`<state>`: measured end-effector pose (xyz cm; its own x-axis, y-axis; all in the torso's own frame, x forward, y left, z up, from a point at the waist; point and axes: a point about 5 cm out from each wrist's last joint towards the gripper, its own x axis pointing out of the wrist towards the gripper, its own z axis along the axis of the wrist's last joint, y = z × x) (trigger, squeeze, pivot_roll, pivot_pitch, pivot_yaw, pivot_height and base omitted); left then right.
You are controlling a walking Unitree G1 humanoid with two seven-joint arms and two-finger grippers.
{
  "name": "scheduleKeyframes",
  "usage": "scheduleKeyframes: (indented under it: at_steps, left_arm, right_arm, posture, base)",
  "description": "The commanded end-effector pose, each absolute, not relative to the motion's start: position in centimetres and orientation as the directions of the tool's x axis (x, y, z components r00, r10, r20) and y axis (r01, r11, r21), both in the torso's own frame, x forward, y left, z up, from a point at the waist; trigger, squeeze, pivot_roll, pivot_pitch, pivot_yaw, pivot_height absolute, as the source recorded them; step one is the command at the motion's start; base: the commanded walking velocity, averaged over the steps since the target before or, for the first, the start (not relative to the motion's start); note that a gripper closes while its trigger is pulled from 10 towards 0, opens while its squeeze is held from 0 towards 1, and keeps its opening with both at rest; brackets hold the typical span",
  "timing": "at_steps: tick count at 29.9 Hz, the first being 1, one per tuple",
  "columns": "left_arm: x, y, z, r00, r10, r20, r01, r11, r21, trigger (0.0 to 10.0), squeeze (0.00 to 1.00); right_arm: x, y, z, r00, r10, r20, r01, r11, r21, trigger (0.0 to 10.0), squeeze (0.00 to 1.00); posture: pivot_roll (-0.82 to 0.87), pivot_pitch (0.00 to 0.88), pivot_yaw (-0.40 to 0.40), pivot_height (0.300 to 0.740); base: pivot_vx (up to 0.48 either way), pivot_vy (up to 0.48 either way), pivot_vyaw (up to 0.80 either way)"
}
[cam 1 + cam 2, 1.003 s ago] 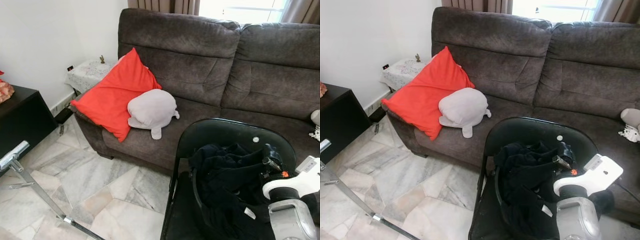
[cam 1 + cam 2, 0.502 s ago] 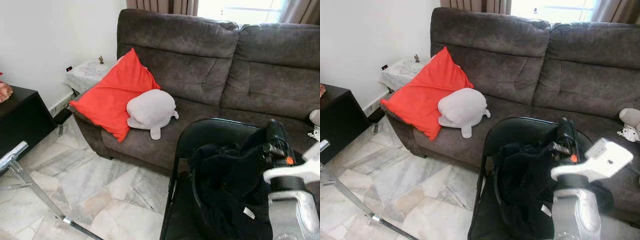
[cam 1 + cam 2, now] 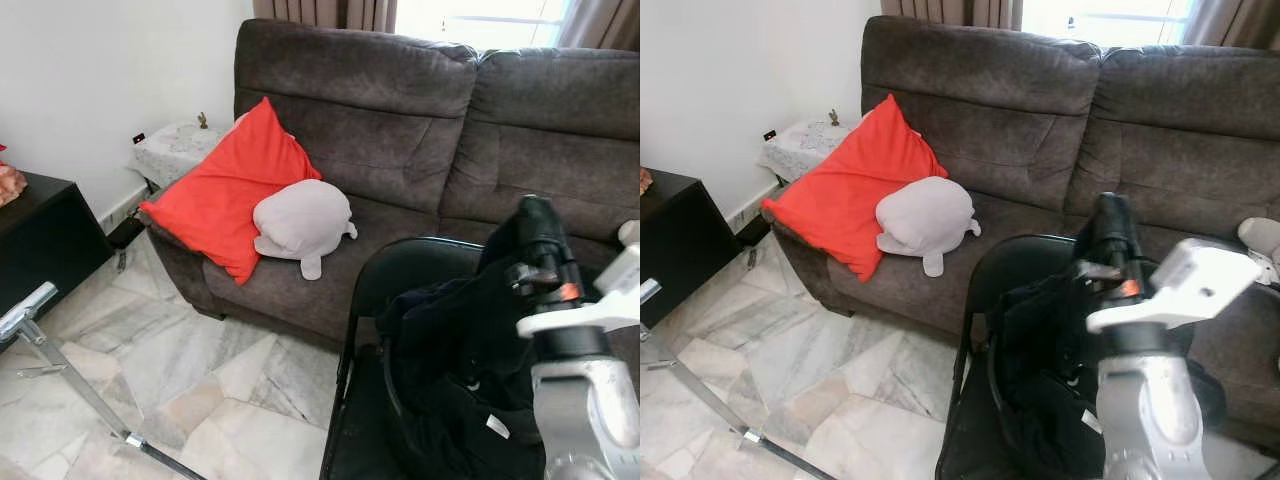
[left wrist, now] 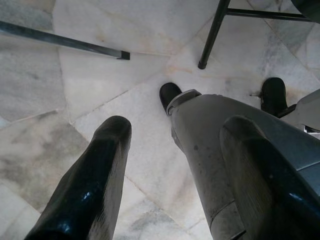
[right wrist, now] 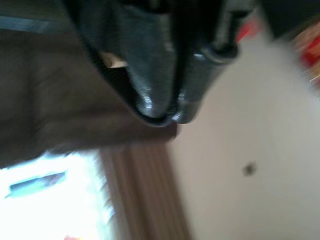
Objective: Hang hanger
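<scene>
Hanger: not separately identifiable; a black garment (image 3: 450, 370) is heaped on the chair (image 3: 400, 275), and any hanger inside it is hidden by the cloth.
Garment relative to jaws: one end rises to the right gripper (image 3: 537, 225); the bulk hangs below the jaws and trails toward the robot's left onto the chair seat.
Long axis: judged steep, running from the jaws down to the seat; the cloth is bunched, so this is approximate.
Right gripper state: fingers pressed together in the right wrist view (image 5: 165, 100), with dark fabric drawn up to them; judged clamped on the garment. The view is blurred, so the grip point cannot be confirmed.
Left gripper state: fingers (image 4: 90, 185) spread wide, nothing between them; arm hanging, pointing at the floor (image 4: 100, 80) beside the robot's leg.
Nearer arm: right, in contact with the load; left is well apart from it.
Hanging point: no rail or hook identifiable. A metal frame (image 3: 60, 370) stands at floor level well to the left of the jaws; purpose cannot be told.
Counts: one garment; one chair; one sofa (image 3: 400, 110); one red cushion (image 3: 230, 190); one grey plush (image 3: 300, 220); two grippers.
Assessment: load lifted partway clear of the chair; the transfer to a hanging point is not yet done.
</scene>
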<state>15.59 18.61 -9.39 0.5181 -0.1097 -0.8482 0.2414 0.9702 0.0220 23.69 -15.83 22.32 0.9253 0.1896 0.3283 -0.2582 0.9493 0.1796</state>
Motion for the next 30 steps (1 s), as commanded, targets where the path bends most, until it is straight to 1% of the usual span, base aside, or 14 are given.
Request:
scheduleKeyframes:
  at_steps: [1, 4, 11, 12, 14, 15, 16, 17, 21, 22, 23, 28, 29, 30]
  left_arm:
    - [15.0, 18.5, -9.7, 0.492, -0.112, -0.864, 0.251, 0.968, 0.017, 10.0, 0.00]
    - [15.0, 18.5, -9.7, 0.492, -0.113, -0.863, 0.250, 0.968, 0.016, 10.0, 0.00]
    - [15.1, 18.4, -9.7, 0.492, -0.114, -0.863, 0.248, 0.969, 0.013, 10.0, 0.00]
    - [15.1, 18.4, -9.7, 0.491, -0.114, -0.863, 0.247, 0.969, 0.012, 10.0, 0.00]
    - [15.1, 18.5, -9.7, 0.490, -0.114, -0.864, 0.247, 0.969, 0.012, 10.0, 0.00]
    - [15.1, 18.5, -9.7, 0.489, -0.114, -0.865, 0.247, 0.969, 0.012, 10.0, 0.00]
    - [15.1, 18.5, -9.7, 0.489, -0.114, -0.865, 0.247, 0.969, 0.012, 10.0, 0.00]
    - [15.1, 18.5, -9.7, 0.489, -0.114, -0.865, 0.248, 0.969, 0.012, 10.0, 0.00]
    - [15.0, 18.5, -9.7, 0.488, -0.114, -0.865, 0.248, 0.969, 0.012, 10.0, 0.00]
    - [15.0, 18.5, -9.7, 0.488, -0.114, -0.865, 0.248, 0.969, 0.012, 10.0, 0.00]
    - [15.0, 18.5, -9.7, 0.488, -0.115, -0.865, 0.249, 0.968, 0.012, 10.0, 0.00]
    - [15.0, 18.5, -9.7, 0.486, -0.115, -0.866, 0.249, 0.968, 0.011, 10.0, 0.00]
    - [15.0, 18.5, -9.7, 0.486, -0.115, -0.866, 0.249, 0.969, 0.011, 10.0, 0.00]
    - [15.0, 18.5, -9.7, 0.485, -0.115, -0.867, 0.249, 0.969, 0.011, 10.0, 0.00]
  right_arm:
    - [23.2, -15.4, 21.3, 0.932, 0.265, 0.248, -0.293, 0.952, 0.084, 0.0, 0.00]
    - [22.7, -15.4, 18.9, 0.940, 0.329, 0.091, -0.329, 0.944, -0.023, 0.0, 0.00]
    - [22.7, -16.2, 17.2, 0.955, 0.296, -0.004, -0.295, 0.954, -0.055, 0.0, 0.00]
    - [22.6, -16.3, 16.7, 0.954, 0.297, -0.044, -0.300, 0.951, -0.074, 0.9, 0.00]
    - [22.2, -16.2, 15.6, 0.940, 0.321, -0.116, -0.330, 0.941, -0.077, 1.6, 0.00]
    - [22.0, -16.2, 15.0, 0.927, 0.338, -0.161, -0.356, 0.930, -0.094, 4.2, 0.00]
    - [21.9, -16.2, 14.8, 0.923, 0.343, -0.176, -0.363, 0.926, -0.100, 5.2, 0.00]
    - [21.8, -16.3, 14.6, 0.915, 0.350, -0.201, -0.376, 0.920, -0.112, 10.0, 0.00]
    - [21.3, -16.4, 14.3, 0.875, 0.419, -0.243, -0.458, 0.878, -0.137, 10.0, 0.00]
    - [21.3, -16.5, 14.3, 0.871, 0.424, -0.250, -0.466, 0.874, -0.141, 10.0, 0.38]
    - [21.2, -16.7, 14.3, 0.863, 0.431, -0.262, -0.478, 0.865, -0.151, 10.0, 1.00]
    - [21.3, -17.3, 14.6, 0.860, 0.425, -0.281, -0.494, 0.831, -0.256, 10.0, 0.95]
    - [21.5, -17.6, 14.9, 0.871, 0.408, -0.273, -0.477, 0.833, -0.278, 10.0, 0.00]
    - [21.5, -17.5, 15.1, 0.869, 0.417, -0.267, -0.485, 0.827, -0.284, 10.0, 0.00]
  posture:
    - [-0.14, 0.006, 0.031, 0.740]
    - [-0.14, 0.007, 0.028, 0.740]
    - [-0.14, 0.009, 0.024, 0.740]
    - [-0.14, 0.010, 0.024, 0.740]
    - [-0.14, 0.012, 0.024, 0.740]
    - [-0.14, 0.012, 0.024, 0.740]
    - [-0.14, 0.013, 0.024, 0.740]
    - [-0.14, 0.013, 0.024, 0.740]
    - [-0.14, 0.016, 0.024, 0.740]
    - [-0.14, 0.016, 0.024, 0.740]
    - [-0.15, 0.020, 0.023, 0.740]
    - [-0.14, 0.021, 0.022, 0.740]
    - [-0.15, 0.026, 0.019, 0.740]
    - [-0.15, 0.026, 0.019, 0.740]
  base:
    - [0.000, 0.000, 0.00]
    - [0.000, 0.000, 0.00]
    - [0.000, 0.000, 0.00]
    - [0.000, 0.000, 0.00]
    - [0.000, 0.000, 0.00]
    - [0.000, 0.000, 0.00]
    - [0.000, 0.000, 0.00]
    - [0.000, 0.000, 0.00]
    - [0.000, 0.000, 0.00]
    - [0.000, 0.000, 0.00]
    - [0.000, 0.000, 0.00]
    - [0.000, 0.000, 0.00]
    - [0.000, 0.000, 0.00]
    - [0.000, 0.000, 0.00]
